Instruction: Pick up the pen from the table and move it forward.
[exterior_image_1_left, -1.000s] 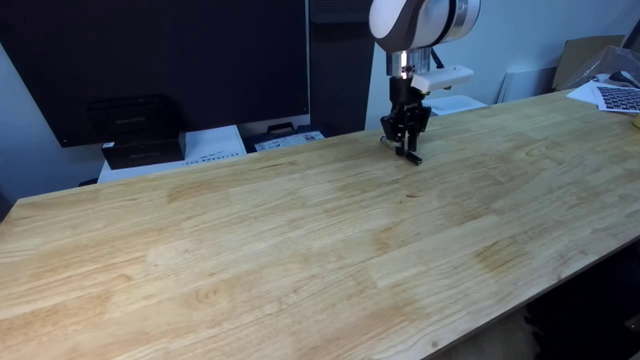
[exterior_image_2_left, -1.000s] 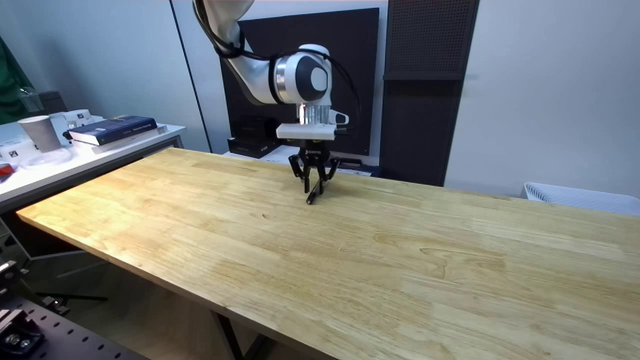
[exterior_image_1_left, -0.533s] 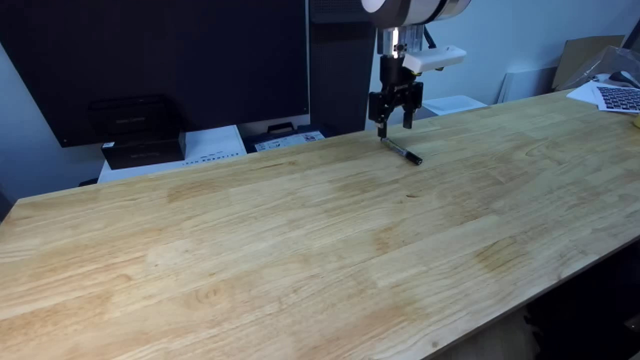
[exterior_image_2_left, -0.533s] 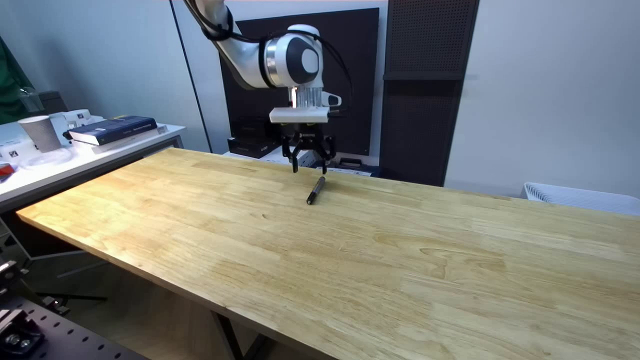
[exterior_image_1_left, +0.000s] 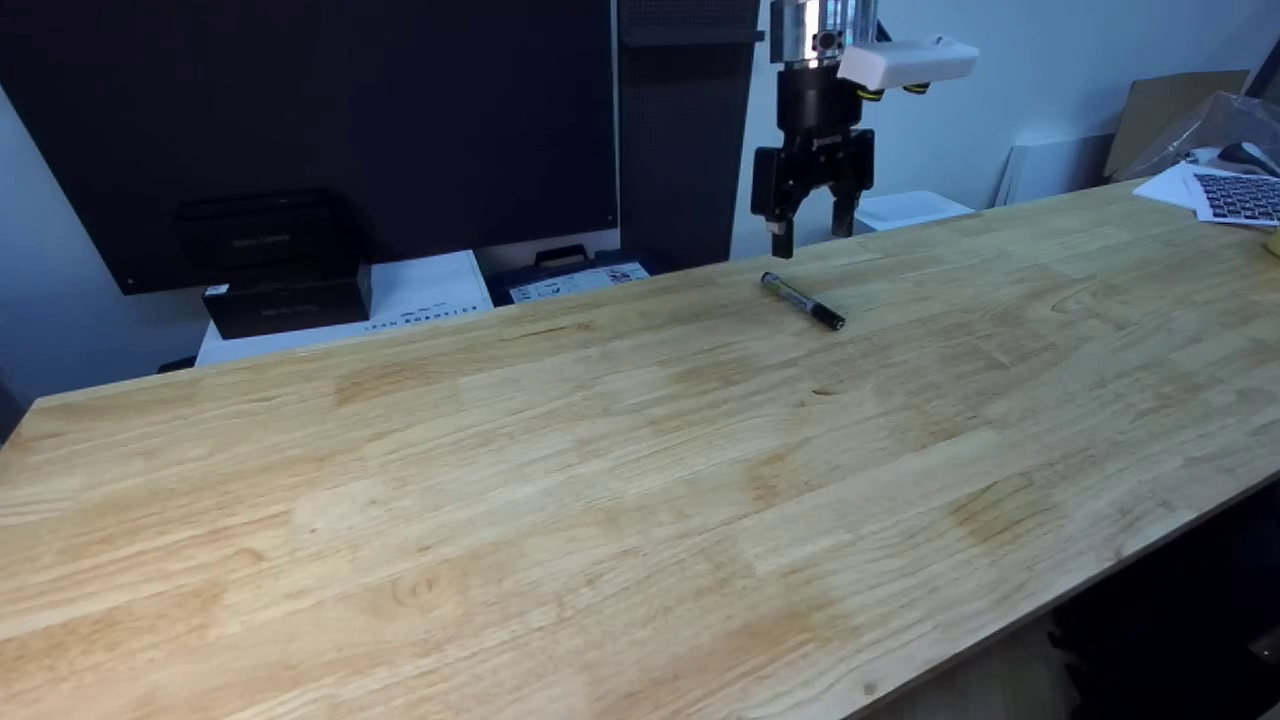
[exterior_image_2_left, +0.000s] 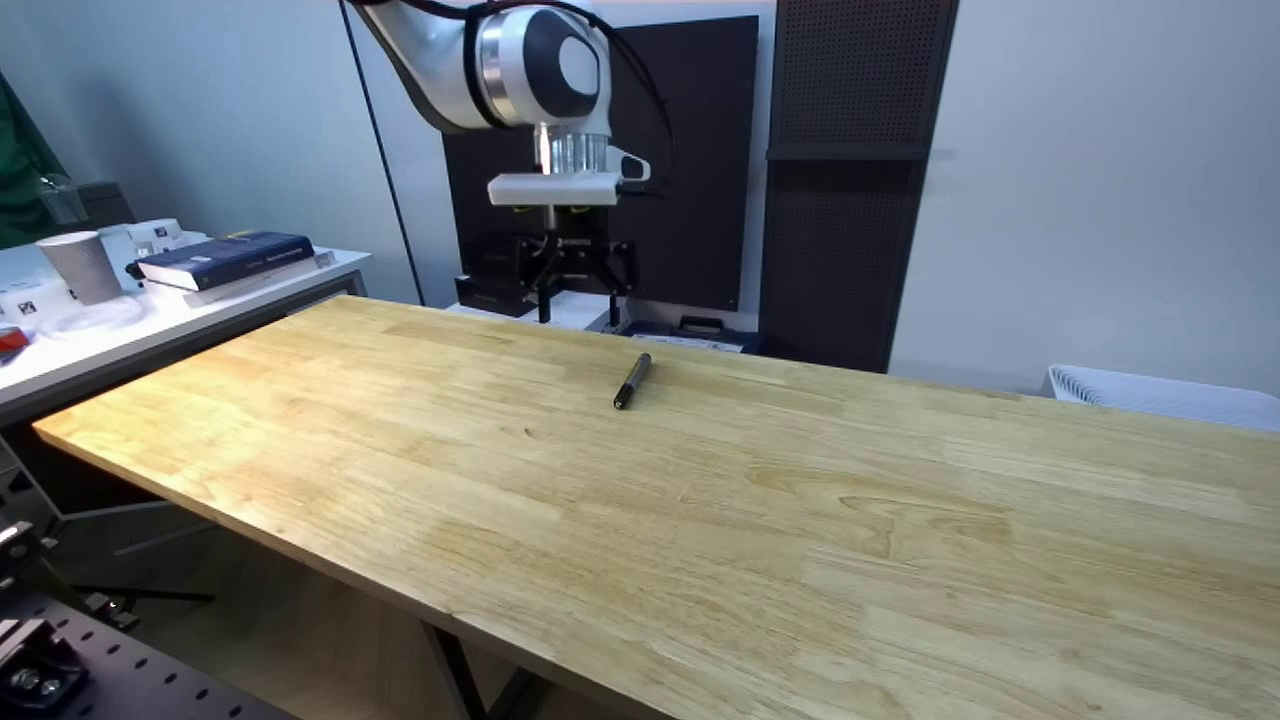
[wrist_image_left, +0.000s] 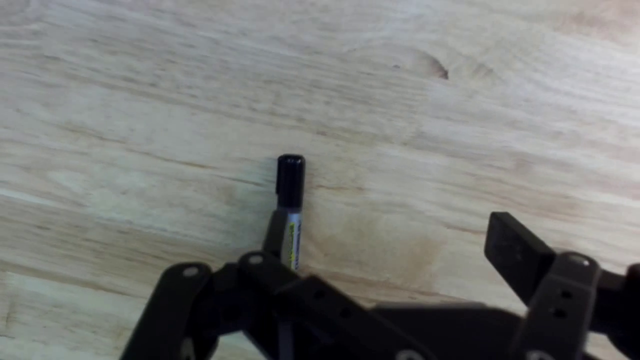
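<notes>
On the light wooden table (exterior_image_1_left: 600, 450) lies a slim pen (exterior_image_1_left: 803, 301) with a black cap and a silvery-grey labelled barrel, close to the back edge. Both exterior views show it flat and apart from the gripper (exterior_image_1_left: 813, 238). Above the tabletop the gripper (exterior_image_2_left: 579, 314) hangs open, its fingers spread wide with nothing between them. In the wrist view the pen (wrist_image_left: 291, 182) appears behind the left finger of the gripper (wrist_image_left: 387, 225), cap upward in the picture. That finger and its linkage hide the pen's rear part.
Behind the table stand black boxes (exterior_image_1_left: 288, 300) on a white case and a large black panel (exterior_image_1_left: 310, 120). A keyboard-like item (exterior_image_1_left: 1238, 197) lies at the table's far end. Books (exterior_image_2_left: 225, 262) and a grey cup (exterior_image_2_left: 82, 268) occupy a separate white desk.
A second ago the fingers were down at the pen, closer together. They have spread apart and the gripper has risen off it, drifting sideways. The pen stays in the same spot.
</notes>
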